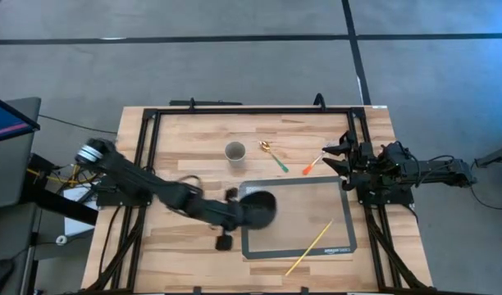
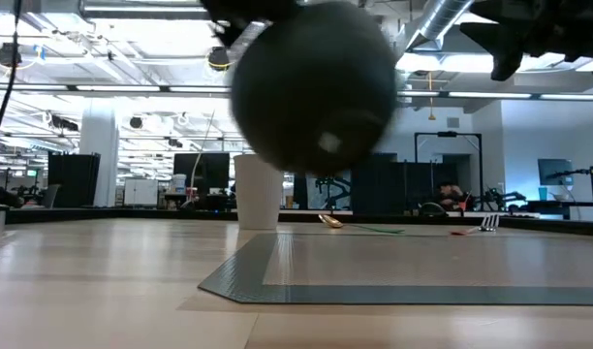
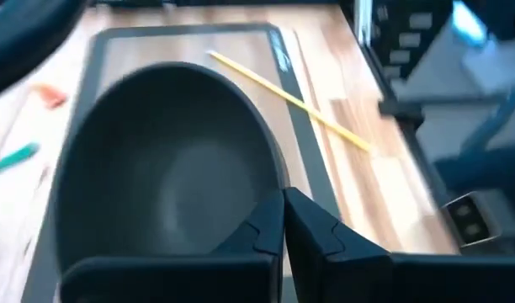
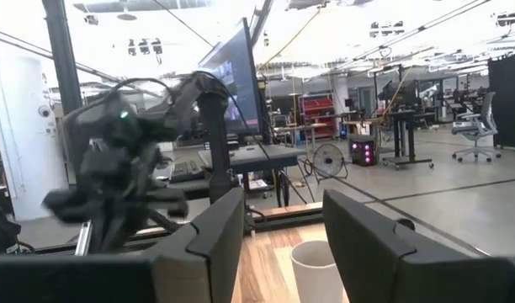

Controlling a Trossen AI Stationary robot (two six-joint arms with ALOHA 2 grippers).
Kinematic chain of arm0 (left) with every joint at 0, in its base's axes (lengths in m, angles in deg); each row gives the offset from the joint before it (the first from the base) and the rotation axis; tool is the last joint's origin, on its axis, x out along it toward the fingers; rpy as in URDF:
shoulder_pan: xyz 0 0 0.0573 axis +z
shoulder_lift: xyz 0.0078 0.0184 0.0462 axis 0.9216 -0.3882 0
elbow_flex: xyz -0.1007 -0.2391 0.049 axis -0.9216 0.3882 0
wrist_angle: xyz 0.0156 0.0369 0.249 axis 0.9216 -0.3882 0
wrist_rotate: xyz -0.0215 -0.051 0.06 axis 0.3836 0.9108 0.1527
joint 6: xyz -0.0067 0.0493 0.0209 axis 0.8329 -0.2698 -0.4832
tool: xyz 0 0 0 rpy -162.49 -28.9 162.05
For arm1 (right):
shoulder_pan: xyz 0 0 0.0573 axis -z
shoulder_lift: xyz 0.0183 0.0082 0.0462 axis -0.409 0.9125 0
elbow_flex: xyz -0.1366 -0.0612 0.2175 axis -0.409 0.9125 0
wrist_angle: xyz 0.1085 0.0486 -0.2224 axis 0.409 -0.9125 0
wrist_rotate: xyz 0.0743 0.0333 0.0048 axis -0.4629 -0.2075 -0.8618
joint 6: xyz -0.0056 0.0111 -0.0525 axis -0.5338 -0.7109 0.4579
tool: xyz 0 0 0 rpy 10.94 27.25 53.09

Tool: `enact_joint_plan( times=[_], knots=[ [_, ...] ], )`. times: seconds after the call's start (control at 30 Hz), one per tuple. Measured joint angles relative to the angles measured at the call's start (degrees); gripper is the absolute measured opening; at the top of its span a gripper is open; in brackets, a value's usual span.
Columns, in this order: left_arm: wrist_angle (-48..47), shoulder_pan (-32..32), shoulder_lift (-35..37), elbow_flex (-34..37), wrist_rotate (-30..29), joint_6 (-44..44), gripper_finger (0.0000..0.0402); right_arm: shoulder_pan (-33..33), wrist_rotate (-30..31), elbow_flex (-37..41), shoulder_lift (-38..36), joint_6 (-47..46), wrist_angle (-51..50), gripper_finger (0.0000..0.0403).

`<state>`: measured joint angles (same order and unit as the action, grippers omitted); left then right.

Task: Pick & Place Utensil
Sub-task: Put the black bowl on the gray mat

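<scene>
The wooden bench (image 1: 185,139) sits in an open workshop hall, with a grey mat (image 1: 317,197) laid on its near-centre. My left claw (image 3: 283,227) is pinched shut on the rim of a dark bowl (image 1: 257,210), which I hold above the mat's left edge; the low view shows the bowl clear of the surface. My right claw (image 4: 283,231) waits at the bench's right edge with its fingers apart and nothing between them. The utensils are not yet handled: a yellow stick (image 1: 309,247) lies across the mat's lower right corner, a green-handled spoon (image 1: 275,156) and an orange-handled fork (image 1: 313,165) lie on bare wood just beyond the mat, near a white cup (image 1: 235,152). I judge the step in hand to be placing the bowl. The next move calls for lowering it level onto the mat, clear of the yellow stick, then releasing.
</scene>
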<state>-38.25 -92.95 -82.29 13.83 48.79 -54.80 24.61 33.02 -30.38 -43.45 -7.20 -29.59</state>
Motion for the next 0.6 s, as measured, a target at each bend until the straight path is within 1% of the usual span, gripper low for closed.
enact_joint_plan(
  times=[0.07,0.13,0.23,0.33,0.4,0.5,0.6],
  knots=[
    [1.40,0.37,-4.42,-3.99,1.41,-4.83,0.0003,0.00,0.01,0.00,-0.02,-0.01,0.17,0.0155],
    [4.10,0.56,-7.34,-7.48,3.31,-8.77,0.0003,0.00,0.01,0.00,0.00,-0.02,1.30,0.0154],
    [5.35,1.06,-10.89,-11.95,5.92,-11.17,0.0002,0.00,0.00,0.00,-0.01,-0.07,3.73,0.0155],
    [5.10,1.59,-14.59,-13.47,6.21,-10.37,0.0002,-0.13,0.00,-0.02,-0.03,-0.66,4.80,0.0155],
    [5.79,1.71,-17.26,-13.44,5.33,-10.17,0.0002,-0.11,0.00,-0.02,-0.02,-0.64,4.44,0.0154],
    [11.30,1.28,-20.73,-13.62,3.47,-11.69,0.0002,-0.11,0.00,-0.02,0.00,-0.66,4.13,0.0151],
    [16.76,1.01,-23.50,-13.71,4.65,-11.71,0.0002,-0.11,-0.18,-0.01,-0.26,-1.06,3.16,0.0149]
  ],
)
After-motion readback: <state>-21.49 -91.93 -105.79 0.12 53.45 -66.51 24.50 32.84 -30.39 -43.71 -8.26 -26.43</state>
